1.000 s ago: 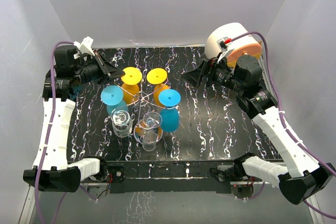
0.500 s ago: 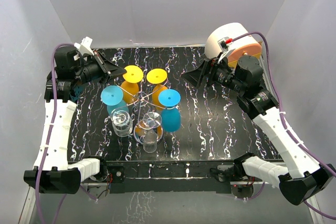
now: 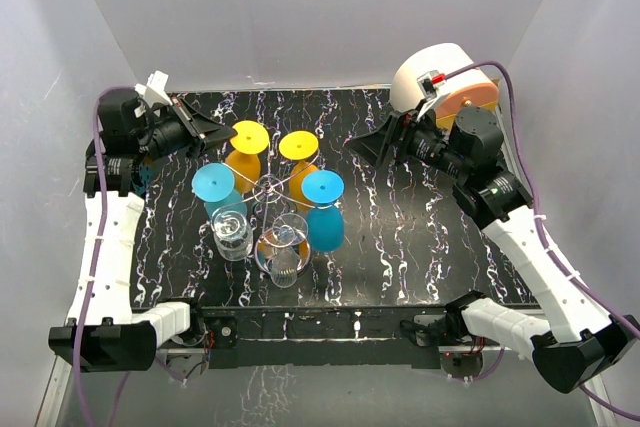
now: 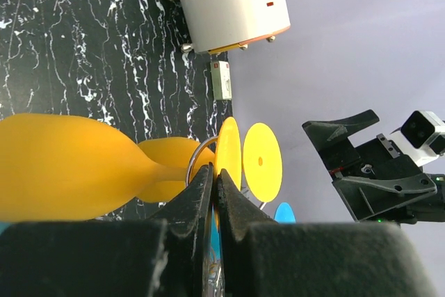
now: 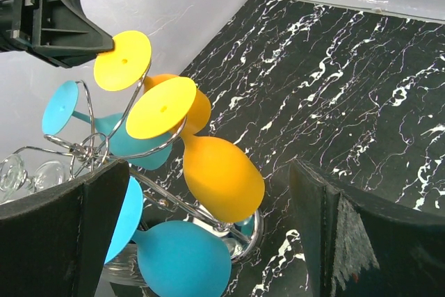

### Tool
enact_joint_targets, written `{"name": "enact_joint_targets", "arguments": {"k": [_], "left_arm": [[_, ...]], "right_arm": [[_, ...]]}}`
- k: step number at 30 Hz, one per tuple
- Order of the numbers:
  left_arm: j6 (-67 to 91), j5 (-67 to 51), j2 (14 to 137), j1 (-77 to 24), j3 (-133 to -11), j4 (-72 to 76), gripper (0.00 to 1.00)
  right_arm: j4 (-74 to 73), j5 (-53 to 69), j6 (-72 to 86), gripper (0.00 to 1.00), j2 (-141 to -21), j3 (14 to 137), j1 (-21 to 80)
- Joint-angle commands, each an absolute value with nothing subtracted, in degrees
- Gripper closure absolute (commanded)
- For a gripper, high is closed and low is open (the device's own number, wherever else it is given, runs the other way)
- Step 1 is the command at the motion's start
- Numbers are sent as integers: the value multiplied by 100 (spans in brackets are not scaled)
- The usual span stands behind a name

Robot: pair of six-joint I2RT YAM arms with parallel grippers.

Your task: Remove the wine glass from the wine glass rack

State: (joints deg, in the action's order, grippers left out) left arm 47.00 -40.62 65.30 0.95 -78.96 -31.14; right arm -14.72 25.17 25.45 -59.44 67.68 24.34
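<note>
**A:** Where is the silver wire wine glass rack [image 3: 268,187]?

**B:** It stands on the black, white-veined desk [image 3: 400,247] between the two pairs of jaws. It is ahead and to the right of the left arm's jaws, and to the left of the right arm's jaws.

**A:** What hangs on it?

**B:** Stemmed glasses, bowls down. A yellow plastic wine glass [image 3: 248,142] hangs nearest the left arm's jaws, with a second yellow glass [image 3: 298,145] beyond it. One blue glass [image 3: 212,182] hangs below the left arm's jaws, and another blue glass [image 3: 323,187] is the one closest to the right arm's jaws. Two clear glasses [image 3: 230,232] are on the rack's near side. I cannot tell whether they hang or stand.

**A:** And the left arm's jaws?

**B:** They are closed, tip against tip. The tips sit right at the rim of the yellow plastic wine glass's round foot, but I cannot tell whether they pinch it.

**A:** The right arm's jaws?

**B:** They are spread wide and hold nothing. They hover apart from the rack with their mouth facing it. Behind them stands a round white-and-orange device [image 3: 445,82].
</note>
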Motion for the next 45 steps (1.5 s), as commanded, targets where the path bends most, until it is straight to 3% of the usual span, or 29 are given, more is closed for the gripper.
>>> {"name": "enact_joint_targets", "arguments": {"k": [1, 20, 45], "left_arm": [[5089, -4645, 6438, 138, -7744, -2428, 100], [5277, -5377, 6612, 105, -7629, -1706, 100], [4913, -5516, 6446, -24, -7544, -2178, 100]], "right_arm": [[-1107, 2426, 2514, 2, -5791, 6799, 2417], [-1011, 2485, 2566, 2, -5921, 6811, 2417], [-989, 2522, 2584, 2, -5982, 6807, 2421]]}}
